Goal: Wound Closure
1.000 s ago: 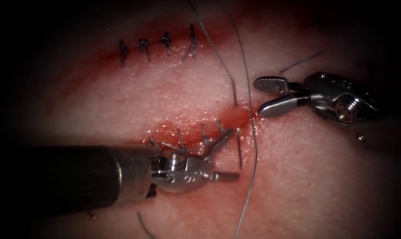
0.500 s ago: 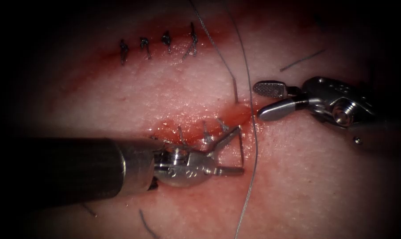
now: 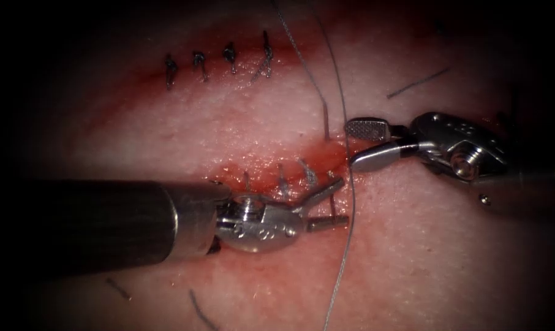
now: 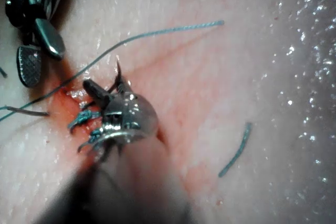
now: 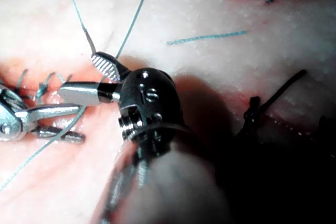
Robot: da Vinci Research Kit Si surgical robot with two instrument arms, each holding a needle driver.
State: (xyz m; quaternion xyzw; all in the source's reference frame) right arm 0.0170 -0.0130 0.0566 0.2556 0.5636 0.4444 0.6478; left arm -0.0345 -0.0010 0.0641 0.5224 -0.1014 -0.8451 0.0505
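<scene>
Tissue (image 3: 424, 257) of pale pink pork belly is seen with a short red-edged cut (image 3: 271, 175) at its middle, crossed by three grey stitches (image 3: 282, 181). A second, closed line with four dark knotted stitches (image 3: 216, 64) lies further up. Red fluid (image 3: 326, 158) is pooled at the right end of the cut.

The thin dark curved needle (image 3: 324, 125) appears to be lodged in the tissue at that right end. One length stands above the cut, with thread leading upward from it. A second length shows just below the cut.

The left arm's silver needle driver (image 3: 345, 201) is set with its jaws spread wide, one to each side of the lower needle length. Nothing is gripped by it. Its dark shaft (image 3: 94, 227) covers the tissue to the left of the cut.

The right arm's silver needle driver (image 3: 351, 144) is held just right of the cut's end, jaws parted and holding nothing, as confirmed from its own wrist (image 5: 79, 75). Little room is left between its tips and the needle.

A long grey thread (image 3: 351, 208) runs top to bottom between the two tools, passing close by both sets of tips. Bare tissue lies below the right tool. Cut thread ends are noted above that tool (image 3: 418, 83) and below the left shaft (image 3: 198, 309).
</scene>
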